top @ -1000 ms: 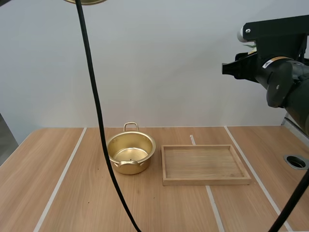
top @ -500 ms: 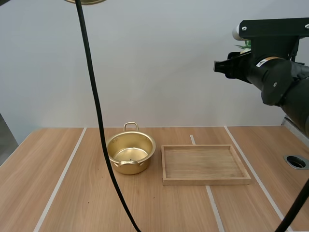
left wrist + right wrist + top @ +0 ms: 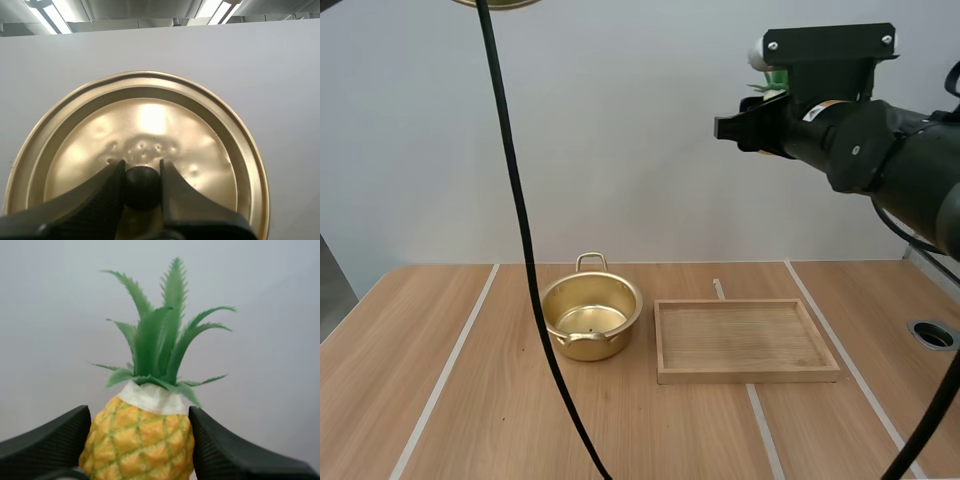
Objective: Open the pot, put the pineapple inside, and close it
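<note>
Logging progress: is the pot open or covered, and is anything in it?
Open and empty. The pot shows its bare bottom; the left gripper holds the lid, and the right gripper holds the pineapple.

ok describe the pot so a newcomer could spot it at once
On the wooden table, look just left of the flat wooden tray. The pot stands there: round, shiny gold metal, lidless, two small loop handles, unlike the square-cornered wooden tray.

Glossy black right arm [image 3: 880, 155] with rounded joints, ribbed black fingers [image 3: 95, 205]
</note>
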Available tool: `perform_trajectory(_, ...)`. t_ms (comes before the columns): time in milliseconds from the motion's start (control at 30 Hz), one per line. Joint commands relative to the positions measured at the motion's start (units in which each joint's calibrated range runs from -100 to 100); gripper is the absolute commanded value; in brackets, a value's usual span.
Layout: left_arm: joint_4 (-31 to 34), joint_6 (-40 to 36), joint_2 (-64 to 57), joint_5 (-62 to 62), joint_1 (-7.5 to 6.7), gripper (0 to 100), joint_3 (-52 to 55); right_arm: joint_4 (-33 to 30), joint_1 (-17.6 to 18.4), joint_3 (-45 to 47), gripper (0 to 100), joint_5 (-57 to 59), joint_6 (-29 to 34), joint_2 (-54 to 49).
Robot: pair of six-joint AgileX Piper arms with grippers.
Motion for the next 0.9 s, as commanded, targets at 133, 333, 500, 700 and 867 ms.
perform_trajectory(133, -0.1, -0.3, -0.2, -1.3, -0.04, 0, -0.2, 0.5, 5.3, -0.6, 0, -1.1, -2.8, 3.6)
perform_trajectory(333, -0.1, -0.3, -0.2, -1.3, -0.04, 0, -0.2, 0.5, 9.5, -0.6, 0, -1.0, -4.1, 7.0)
perform_trajectory(500, -0.1, -0.3, -0.2, -1.3, -0.04, 0, -0.2, 0.5, 12.2, -0.6, 0, -1.0, -4.1, 11.2)
perform_trajectory(700, -0.1, -0.3, -0.2, -1.3, -0.04, 0, -0.2, 0.5, 15.6, -0.6, 0, -1.7, -4.1, 16.5)
perform_trajectory(867, -0.1, -0.3, -0.2, -1.3, -0.04, 0, -0.2, 0.0, 19.0, -0.6, 0, -3.3, -5.0, 20.6)
